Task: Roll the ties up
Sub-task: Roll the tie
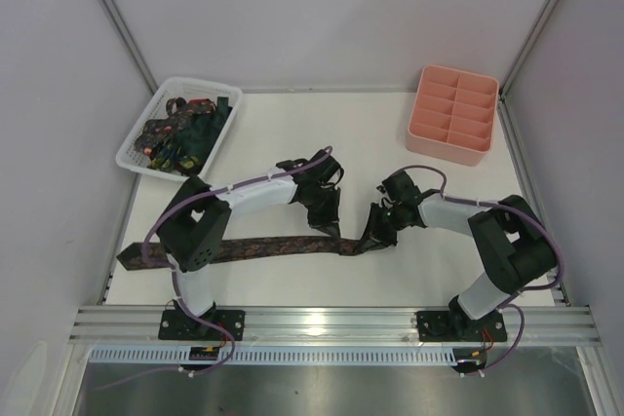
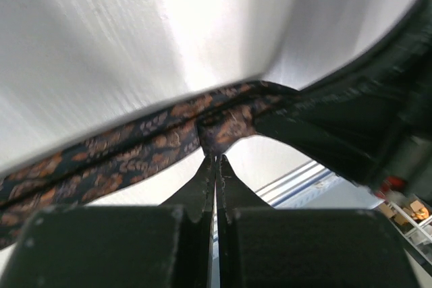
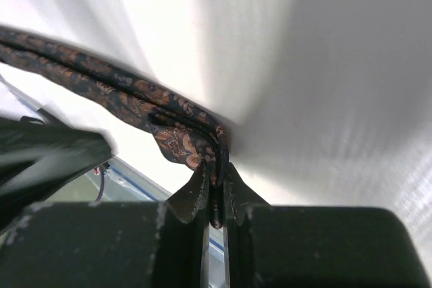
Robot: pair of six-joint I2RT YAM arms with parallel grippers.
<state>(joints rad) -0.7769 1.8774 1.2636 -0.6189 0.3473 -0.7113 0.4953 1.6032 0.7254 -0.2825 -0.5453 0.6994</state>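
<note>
The right claw (image 3: 216, 183) is clamped on the tie's (image 3: 125, 91) folded end. The left claw (image 2: 216, 161), tips together, is shut on nothing beside it. All three views show the tie stretching left across the table (image 1: 292, 143).

Tie (image 1: 263, 247): dark navy-brown ground, orange-brown paisley-like swirls all over. Ties (image 1: 190, 133) in the basket (image 1: 136, 155): dark green, small red and yellow marks. Basket white, lattice walls. Tray (image 1: 429, 133) plain salmon pink. Table (image 1: 292, 143) plain white. Left gripper (image 1: 327, 229) and right gripper (image 1: 370, 240) black. Left arm (image 1: 255, 190) and right arm (image 1: 458, 216) black and pale grey, purple cables (image 1: 154, 226).
</note>
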